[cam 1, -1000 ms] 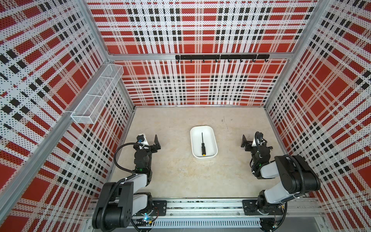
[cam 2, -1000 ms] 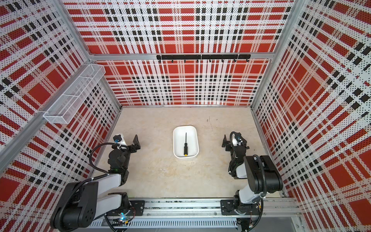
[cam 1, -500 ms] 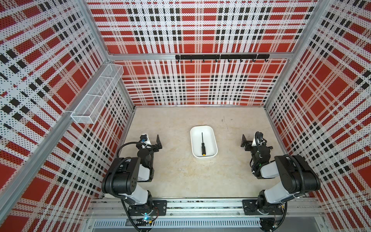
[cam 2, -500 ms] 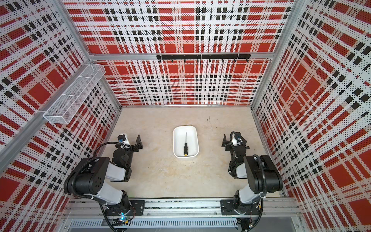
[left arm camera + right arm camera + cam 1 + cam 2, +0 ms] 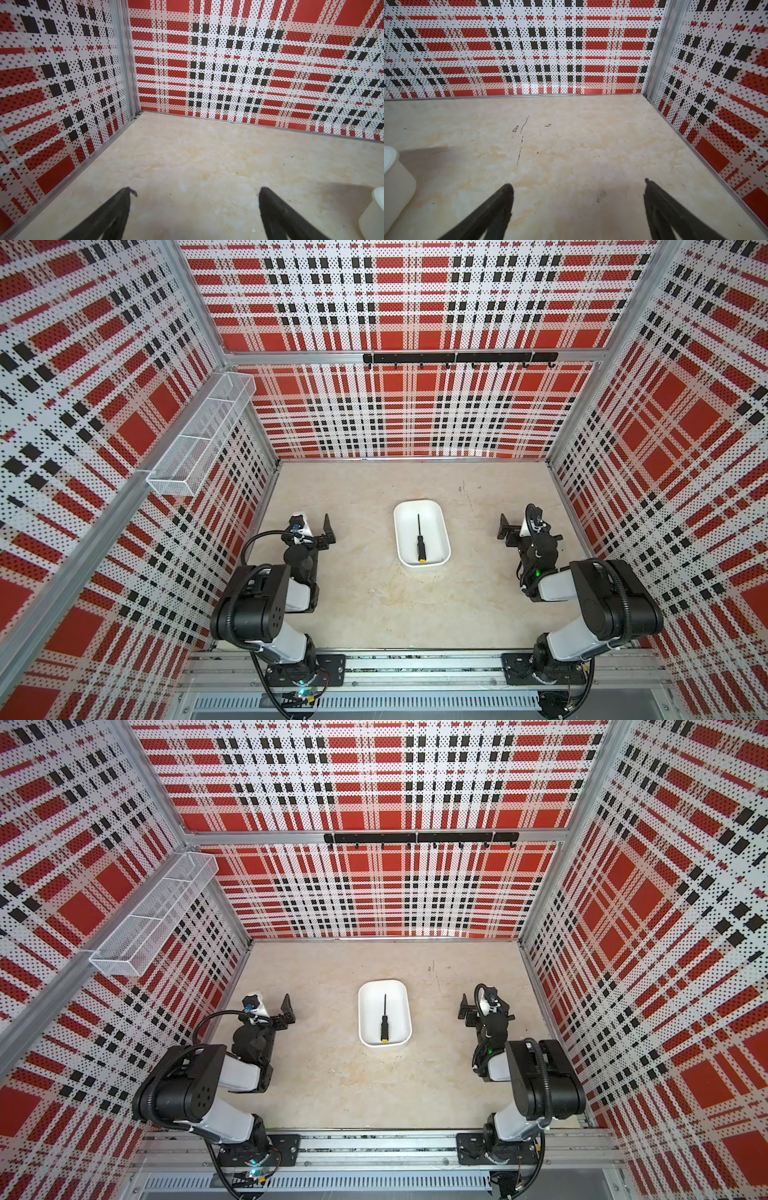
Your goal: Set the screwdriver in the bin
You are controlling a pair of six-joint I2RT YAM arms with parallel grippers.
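Both arms folded low at their own sides of the counter (image 5: 374, 605), wrists pointing toward the back wall. Left gripper (image 5: 195, 192): jaws spread, holding nothing. Right gripper (image 5: 578, 187): likewise spread, holding nothing. Screwdriver (image 5: 419, 539): thin black shaft, black ribbed handle, yellow end cap. It lies lengthwise inside the white bin (image 5: 435, 526), cap toward the arm bases.

Bright, even, diffuse light fills both top views, leaving only faint soft shadows on the surface (image 5: 374, 614). Wide-angle distortion bows the plaid walls (image 5: 83, 364) toward the frame edges. In each wrist view a soft grey shadow spreads from the bin (image 5: 392, 187), and the nearest wall areas look slightly blurred
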